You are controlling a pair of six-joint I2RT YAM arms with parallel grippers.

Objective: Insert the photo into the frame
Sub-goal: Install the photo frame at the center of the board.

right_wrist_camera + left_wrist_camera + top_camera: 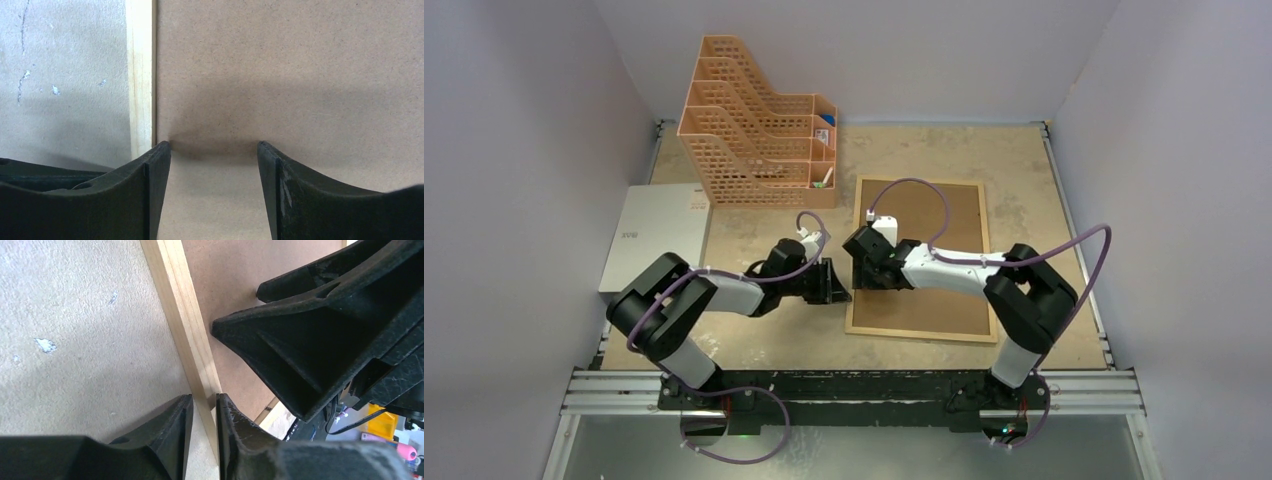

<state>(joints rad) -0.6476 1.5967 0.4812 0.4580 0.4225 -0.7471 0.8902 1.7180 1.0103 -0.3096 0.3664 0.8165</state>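
A flat white sheet lies at the left edge of the worktop. What it is cannot be told. An orange file rack stands in the far left corner.

The left gripper sits at the left side of the frame. It has one finger on each side of the thin wood bar. It cannot be told if it pinches the bar or only sits around it.

The frame lies flat, right of the middle of the worktop. A brown board fills it. The right gripper is just beside the left one, over the board's left part. Its fingers are wide apart with nothing between them.

The two grippers are very close, so they could bump. If the left one lifts the bar, the board could slide out of place. If the right one pushes on one side only, the other side could pop up.

The photo does not show anywhere. It may be under the brown board, but that is hidden. The right arm also covers part of the board from above.
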